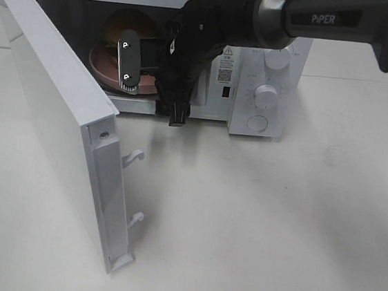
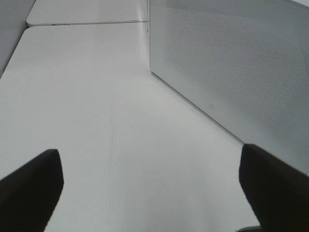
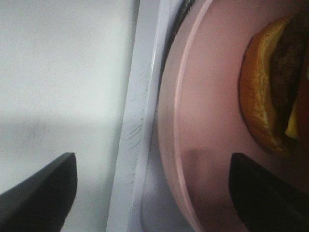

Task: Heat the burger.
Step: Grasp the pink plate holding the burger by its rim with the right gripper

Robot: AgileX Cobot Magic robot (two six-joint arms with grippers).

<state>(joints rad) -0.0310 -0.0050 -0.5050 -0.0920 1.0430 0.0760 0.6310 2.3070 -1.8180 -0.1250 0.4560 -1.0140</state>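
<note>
The burger [image 1: 129, 24], with a golden-brown bun, sits on a pink plate [image 1: 105, 67] inside the open microwave [image 1: 266, 90]. In the right wrist view the burger [image 3: 265, 92] shows its bun and dark patty at the edge, on the pink plate [image 3: 212, 121]. My right gripper [image 1: 127, 62] is at the mouth of the microwave, open, one finger above and one below the plate's near rim. From the wrist, the right gripper [image 3: 154, 193] stands wide with the plate rim and the microwave's sill between its fingers. My left gripper [image 2: 154, 193] is open over bare table, holding nothing.
The microwave door [image 1: 53, 96] swings out to the left, its latch hooks sticking out to the right. The left wrist view shows the door's perforated outer face [image 2: 231, 72] close by. White table [image 1: 262, 222] spreads in front.
</note>
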